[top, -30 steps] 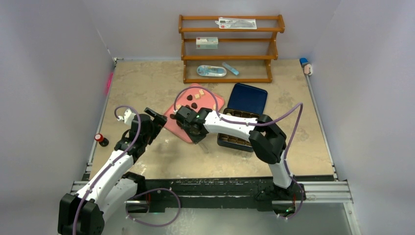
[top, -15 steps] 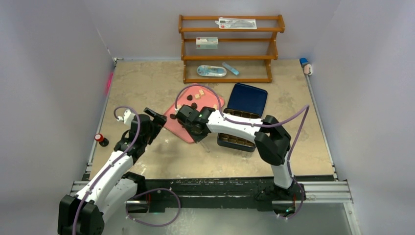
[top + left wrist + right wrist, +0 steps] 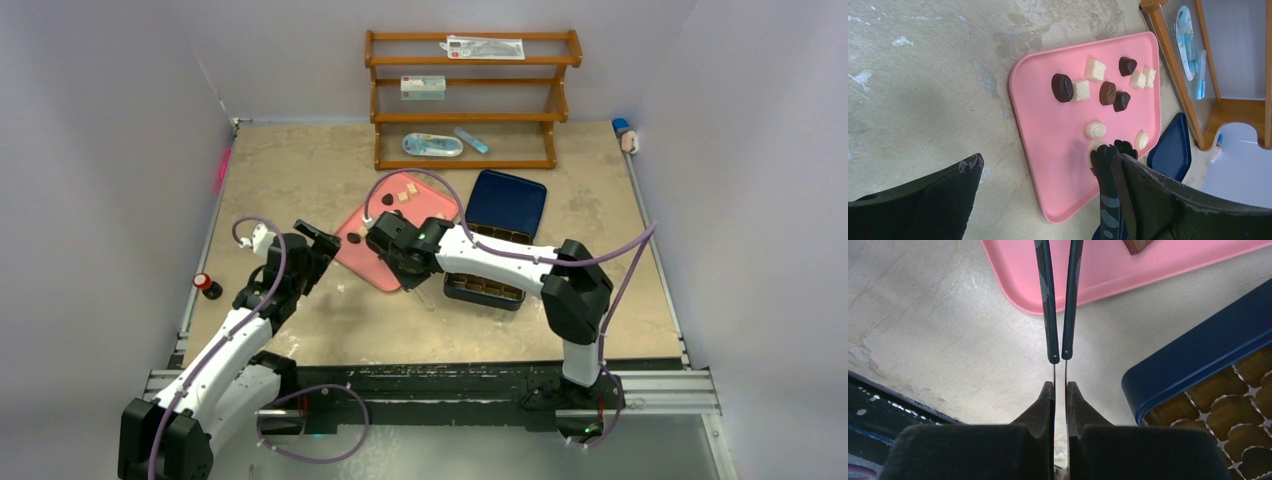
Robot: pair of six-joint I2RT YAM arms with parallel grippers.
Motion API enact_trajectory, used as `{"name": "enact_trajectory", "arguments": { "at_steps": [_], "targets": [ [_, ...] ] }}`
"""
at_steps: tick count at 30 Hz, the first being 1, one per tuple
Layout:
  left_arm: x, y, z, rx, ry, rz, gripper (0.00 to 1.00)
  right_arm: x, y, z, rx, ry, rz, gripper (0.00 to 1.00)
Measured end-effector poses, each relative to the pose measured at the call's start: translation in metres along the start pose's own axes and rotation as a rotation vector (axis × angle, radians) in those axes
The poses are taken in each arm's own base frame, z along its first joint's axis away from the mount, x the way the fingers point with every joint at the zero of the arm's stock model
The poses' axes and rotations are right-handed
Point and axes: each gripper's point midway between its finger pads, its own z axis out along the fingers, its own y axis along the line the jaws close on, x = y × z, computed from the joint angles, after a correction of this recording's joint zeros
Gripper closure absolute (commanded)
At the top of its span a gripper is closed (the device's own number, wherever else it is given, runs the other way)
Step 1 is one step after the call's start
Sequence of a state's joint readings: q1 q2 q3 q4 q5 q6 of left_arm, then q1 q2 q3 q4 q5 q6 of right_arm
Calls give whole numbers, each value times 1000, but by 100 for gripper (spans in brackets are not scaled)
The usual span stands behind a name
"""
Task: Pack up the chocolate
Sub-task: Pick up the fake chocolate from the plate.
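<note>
Pieces of chocolate (image 3: 1107,93), dark and cream, lie scattered on the far half of the pink tray (image 3: 1048,125), most in a loose cluster, two cream swirls nearer the middle. Tray is flat on the table (image 3: 300,170), just left of the blue box (image 3: 1198,370). Box is open, with gold-brown cups in a grid; from the top view I cannot tell whether any cups are filled. Blue lid (image 3: 507,200) is behind the box.

Right gripper (image 3: 1060,385) is over the tray's near edge, fingers pressed together on tweezers (image 3: 1048,300). Tweezer arms are close together and reach out over the tray. In the left wrist view the tips sit at a cream piece; cannot tell if it is pinched.

Left gripper (image 3: 1048,165) is spread wide with nothing in it, low over the table at the tray's left side. Wooden shelf (image 3: 470,100) is at the back.
</note>
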State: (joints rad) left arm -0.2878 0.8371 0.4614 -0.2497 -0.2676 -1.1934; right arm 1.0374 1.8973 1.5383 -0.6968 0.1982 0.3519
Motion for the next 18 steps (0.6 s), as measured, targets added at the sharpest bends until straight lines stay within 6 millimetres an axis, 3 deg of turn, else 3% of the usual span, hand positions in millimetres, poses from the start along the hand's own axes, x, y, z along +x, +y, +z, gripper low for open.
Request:
{"name": "enact_trajectory", "arguments": {
  "at_steps": [11,18],
  "targets": [
    [-1,-1,-2,8,-4,-2,0,10,-12,-29,13,-32,28,100],
    [-2,-2,-3,14,-6,-4,0,25,-31,-50,60,-51,47,100]
  ]
}}
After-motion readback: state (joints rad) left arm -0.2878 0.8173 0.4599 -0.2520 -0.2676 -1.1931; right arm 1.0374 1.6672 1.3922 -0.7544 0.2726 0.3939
